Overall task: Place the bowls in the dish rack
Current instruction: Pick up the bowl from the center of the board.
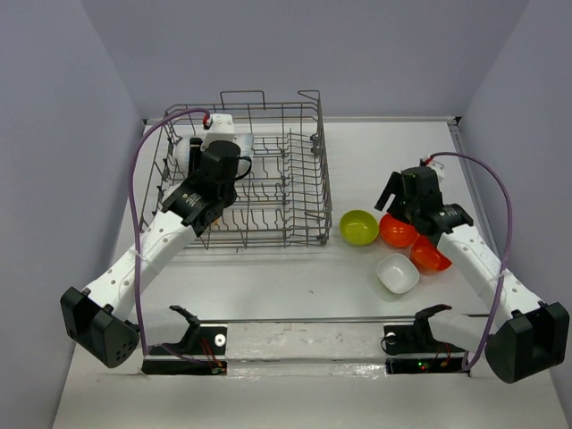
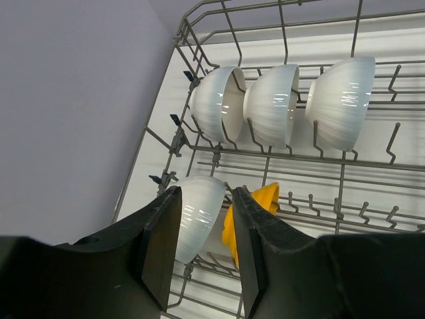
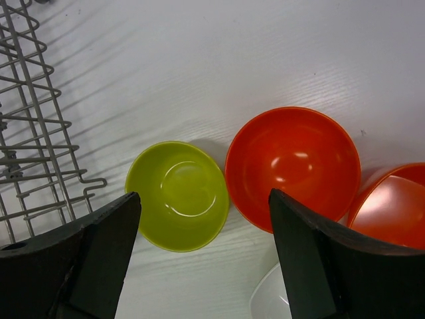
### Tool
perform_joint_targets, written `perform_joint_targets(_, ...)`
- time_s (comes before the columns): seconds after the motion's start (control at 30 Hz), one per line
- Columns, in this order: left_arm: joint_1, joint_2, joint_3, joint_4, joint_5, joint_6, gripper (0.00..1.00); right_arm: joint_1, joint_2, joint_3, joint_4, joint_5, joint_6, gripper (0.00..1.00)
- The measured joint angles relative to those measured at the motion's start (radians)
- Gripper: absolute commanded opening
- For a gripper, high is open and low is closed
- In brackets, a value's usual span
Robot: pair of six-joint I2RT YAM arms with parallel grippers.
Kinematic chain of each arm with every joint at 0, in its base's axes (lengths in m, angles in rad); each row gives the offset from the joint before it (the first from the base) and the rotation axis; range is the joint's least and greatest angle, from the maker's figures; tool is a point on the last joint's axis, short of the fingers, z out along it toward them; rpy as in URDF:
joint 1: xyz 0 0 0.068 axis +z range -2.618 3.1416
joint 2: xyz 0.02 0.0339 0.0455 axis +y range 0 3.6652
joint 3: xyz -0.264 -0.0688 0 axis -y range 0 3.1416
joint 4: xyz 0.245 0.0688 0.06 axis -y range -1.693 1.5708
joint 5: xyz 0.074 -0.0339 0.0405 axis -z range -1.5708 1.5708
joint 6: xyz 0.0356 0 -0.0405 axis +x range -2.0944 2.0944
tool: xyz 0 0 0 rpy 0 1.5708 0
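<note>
Left arm: The left gripper [image 2: 204, 199] was positioned above the dish rack [image 1: 295, 206], at its left side. The jaws stood roughly half open. A white bowl [image 2: 199, 219] stood on edge in the tines and was visible below the fingertips through the gap between the two fingers [image 2: 159, 259]. The pads were not pressing on it. An orange-yellow bowl [image 2: 255, 209] stood on edge just beside this white bowl, partly hidden behind the right-hand finger. In the next row further along the rack, three white bowls [image 2: 272, 105] stood on edge side by side between the upright tines.

Right arm: The right gripper [image 3: 204, 199] hung above the table [image 1: 313, 295] to the right of the rack, with the jaws spread fully wide and nothing between them. Below it, a lime green bowl [image 3: 178, 196] and a red-orange bowl [image 3: 292, 166] sat upright, just beside each other. A second red-orange bowl [image 3: 398, 206] sat just beside the first. A squarish white bowl [image 1: 398, 273] sat upright nearer the arm bases, just beside the two red-orange bowls.
</note>
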Motion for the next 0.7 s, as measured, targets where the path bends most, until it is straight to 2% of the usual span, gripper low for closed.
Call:
perform_joint_targets(0.53, 0.003, 0.0, 0.0, 0.001, 0.014, -0.001, 0.49, -0.164, -0.091, -0.098, 0.01, -0.094, -0.002, 0.83)
perform_joint_targets(0.7, 0.003, 0.0, 0.0, 0.002, 0.016, -0.003, 0.49, -0.176, -0.091, -0.121, 0.016, -0.131, -0.005, 0.81)
